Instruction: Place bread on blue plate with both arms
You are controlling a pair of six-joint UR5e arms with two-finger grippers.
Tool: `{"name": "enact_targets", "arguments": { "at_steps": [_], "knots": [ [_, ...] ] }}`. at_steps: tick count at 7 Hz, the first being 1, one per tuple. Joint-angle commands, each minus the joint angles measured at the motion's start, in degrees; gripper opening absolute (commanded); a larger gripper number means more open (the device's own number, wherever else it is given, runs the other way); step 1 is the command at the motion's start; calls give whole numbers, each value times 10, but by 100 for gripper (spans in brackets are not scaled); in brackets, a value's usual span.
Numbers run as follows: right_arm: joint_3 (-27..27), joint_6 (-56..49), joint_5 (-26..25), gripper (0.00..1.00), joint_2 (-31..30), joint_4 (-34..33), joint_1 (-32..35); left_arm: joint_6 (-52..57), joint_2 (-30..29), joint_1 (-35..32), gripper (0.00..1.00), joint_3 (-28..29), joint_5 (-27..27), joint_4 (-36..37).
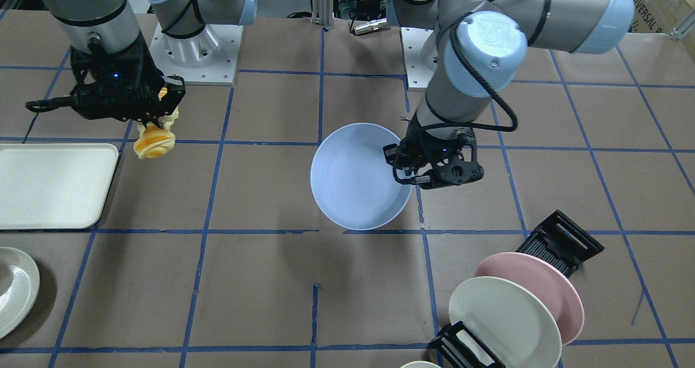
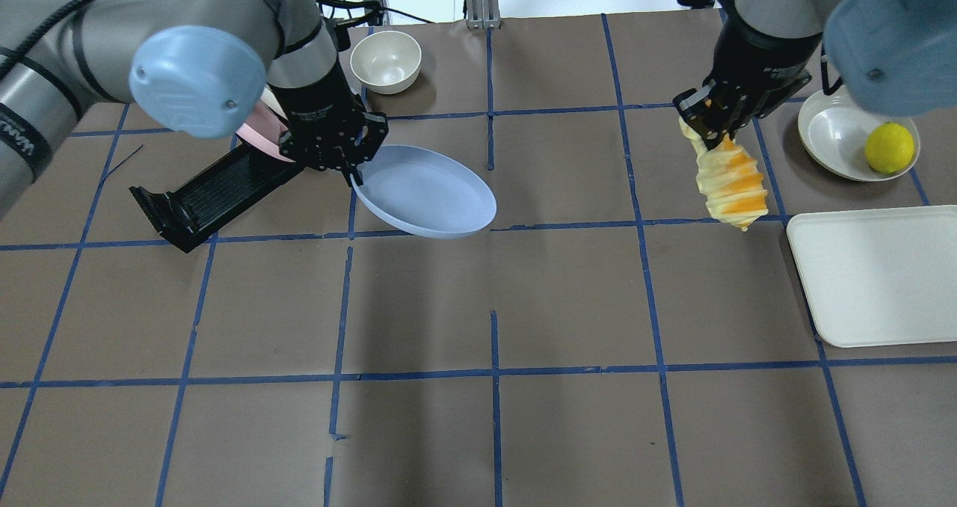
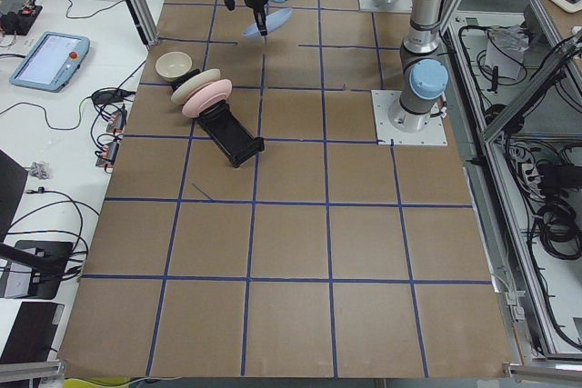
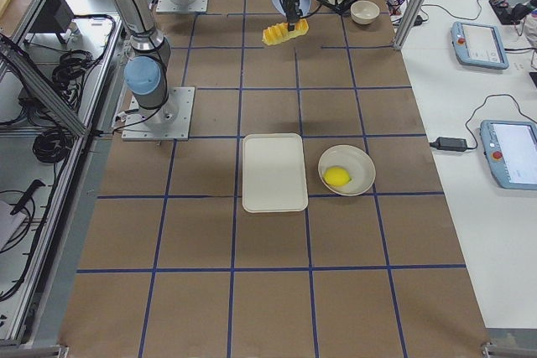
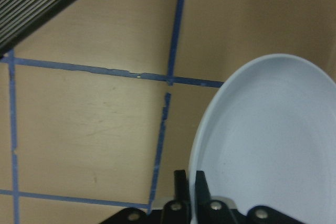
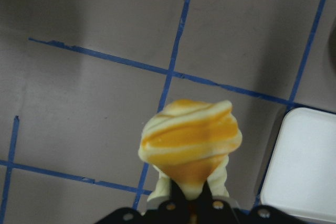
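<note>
Clock as in overhead view, centred on blue plate [image 2: 426,191], tilted, rim pinched by left gripper [image 2: 351,172].
- 9 o'clock: black dish rack [image 2: 217,193] with pink plate [image 2: 258,129], just beside gripper; side blocked.
- 12 o'clock: cream bowl [image 2: 385,60], near.
- 3 o'clock: free tabletop [image 2: 568,170] as far as bread [image 2: 729,185] hanging from right gripper [image 2: 704,123].
- Past bread: white tray [image 2: 875,275], white bowl [image 2: 834,137] holding lemon [image 2: 890,148].
- 6 o'clock: wide free stretch.

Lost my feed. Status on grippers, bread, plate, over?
Left gripper shut on blue plate rim, plate airborne, tilted. Right gripper shut on bread, held roughly level. Nothing between bread and plate.
</note>
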Motion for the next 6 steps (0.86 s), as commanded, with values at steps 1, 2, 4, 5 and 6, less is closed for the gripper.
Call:
{"name": "enact_targets", "arguments": {
  "at_steps": [1,2,4,5,6],
  "knots": [
    [48,62,8,5,2,-38,37,-101,-2,-68,2,-16,-1,37],
    [63,68,7,5,8,-78,45,-128,-7,-87,6,-16,-1,40],
    [67,69,6,5,10,-87,52,-136,-9,-95,99,-17,0,57],
    [67,73,8,5,10,-88,52,-128,-8,-93,99,-17,1,77],
    [68,98,10,5,12,-88,59,-41,3,-79,100,-16,5,88]
  ]
}}
